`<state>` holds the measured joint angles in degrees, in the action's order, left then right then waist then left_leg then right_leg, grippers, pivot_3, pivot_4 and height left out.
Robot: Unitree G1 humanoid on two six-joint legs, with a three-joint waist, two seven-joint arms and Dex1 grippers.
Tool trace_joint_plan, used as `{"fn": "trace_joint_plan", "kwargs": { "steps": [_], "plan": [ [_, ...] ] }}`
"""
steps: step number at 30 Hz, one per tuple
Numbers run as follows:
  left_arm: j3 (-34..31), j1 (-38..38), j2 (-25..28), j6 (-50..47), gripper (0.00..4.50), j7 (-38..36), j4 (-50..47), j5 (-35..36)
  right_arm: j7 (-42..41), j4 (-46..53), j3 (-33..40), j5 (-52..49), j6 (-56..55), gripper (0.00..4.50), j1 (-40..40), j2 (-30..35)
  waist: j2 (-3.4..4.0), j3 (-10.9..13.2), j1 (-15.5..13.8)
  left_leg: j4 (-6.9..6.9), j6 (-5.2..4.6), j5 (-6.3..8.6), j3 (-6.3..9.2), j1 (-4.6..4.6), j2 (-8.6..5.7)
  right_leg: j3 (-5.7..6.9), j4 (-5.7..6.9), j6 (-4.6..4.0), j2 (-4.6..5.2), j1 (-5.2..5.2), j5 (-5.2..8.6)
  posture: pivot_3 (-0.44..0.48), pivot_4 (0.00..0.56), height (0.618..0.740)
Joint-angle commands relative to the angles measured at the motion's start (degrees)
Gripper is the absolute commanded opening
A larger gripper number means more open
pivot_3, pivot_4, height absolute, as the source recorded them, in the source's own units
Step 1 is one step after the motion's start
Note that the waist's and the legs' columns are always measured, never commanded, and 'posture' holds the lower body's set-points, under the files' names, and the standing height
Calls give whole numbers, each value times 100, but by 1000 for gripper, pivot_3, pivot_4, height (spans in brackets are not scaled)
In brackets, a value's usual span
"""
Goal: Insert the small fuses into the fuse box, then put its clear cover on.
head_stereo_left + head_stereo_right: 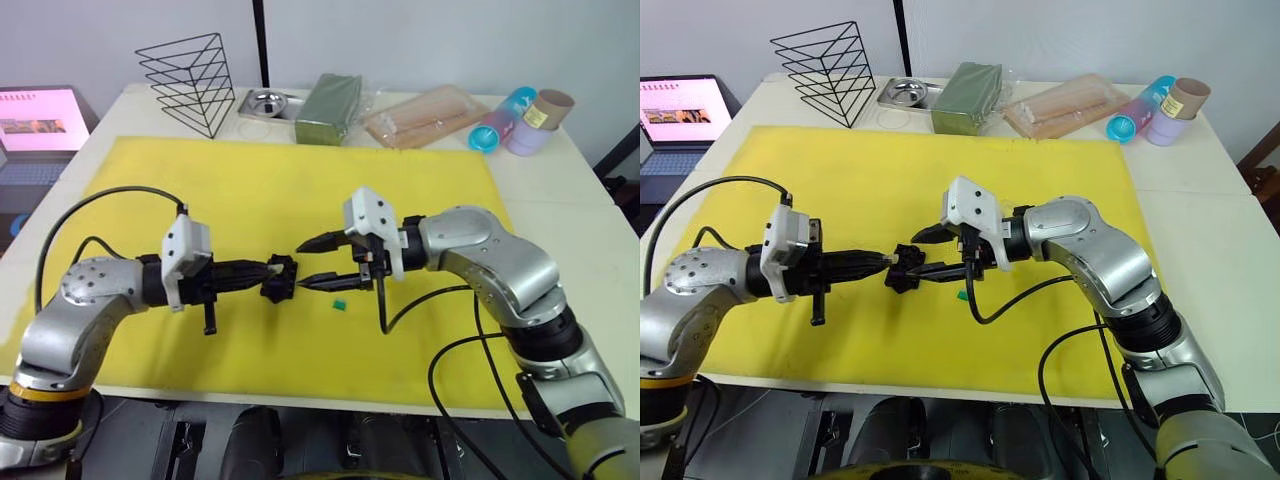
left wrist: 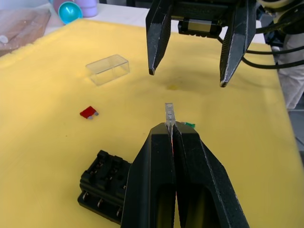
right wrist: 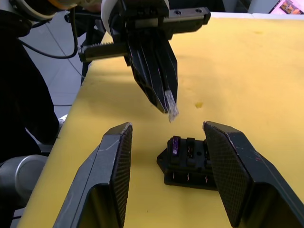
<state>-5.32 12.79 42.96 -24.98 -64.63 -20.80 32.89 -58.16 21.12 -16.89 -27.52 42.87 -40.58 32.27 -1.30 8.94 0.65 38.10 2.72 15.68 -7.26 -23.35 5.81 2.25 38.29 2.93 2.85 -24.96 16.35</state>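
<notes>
The mat [image 1: 250,200] is matt yellow cloth, faintly napped. The fuse box [image 3: 187,161] is dull black plastic; the cover [image 2: 108,69] clear, glossy plastic. The pale fuse [image 2: 169,114] looks translucent. The rack [image 1: 190,80] is black wire, the tray [image 1: 266,102] shiny metal.

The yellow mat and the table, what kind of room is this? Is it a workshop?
Probably a robot test bench in a lab or office, not a home. A yellow mat covers a white table, an open laptop sits beside it, and a black wire rack stands at the back.
</notes>
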Motion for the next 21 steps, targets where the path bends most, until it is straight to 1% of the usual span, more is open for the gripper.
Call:
{"fn": "trace_joint_plan", "kwargs": {
  "steps": [1,2,6,7,9,12,21],
  "plan": [
    [65,97,-12,357,0,-45,-15,-151,107,247,-15,40,-99,2078,-49,-99,0,0,0,0,0,0,0,0,0,0,0,0,0,0,0,0,150,740],
    [103,97,-15,449,0,-76,-11,-198,147,258,-59,93,-128,1878,-35,-118,0,0,0,0,0,0,0,0,0,0,0,0,0,0,0,0,150,740],
    [161,104,-38,574,0,-57,-25,-229,228,292,-104,148,-135,1878,-28,-174,0,0,4,0,0,0,0,0,1,0,0,0,-1,0,0,0,150,740],
    [177,110,-36,603,0,-65,-28,-238,234,293,-100,148,-131,1720,-26,-183,0,0,2,0,0,0,0,0,1,0,0,0,-1,0,0,0,150,740],
    [180,98,-30,608,0,-67,-40,-225,252,308,-103,153,-130,1280,-19,-187,0,0,1,0,0,0,0,0,1,0,0,1,-1,0,0,0,150,740],
    [183,80,-17,625,0,-67,-41,-223,274,324,-104,159,-119,228,-16,-182,0,0,1,0,0,0,0,0,1,0,0,1,-1,0,0,0,150,740],
    [191,108,-29,715,0,-72,-56,-221,256,276,-189,210,-163,228,-25,-161,0,0,1,0,0,0,0,0,1,0,0,1,-2,0,0,0,150,740]
  ]
}}
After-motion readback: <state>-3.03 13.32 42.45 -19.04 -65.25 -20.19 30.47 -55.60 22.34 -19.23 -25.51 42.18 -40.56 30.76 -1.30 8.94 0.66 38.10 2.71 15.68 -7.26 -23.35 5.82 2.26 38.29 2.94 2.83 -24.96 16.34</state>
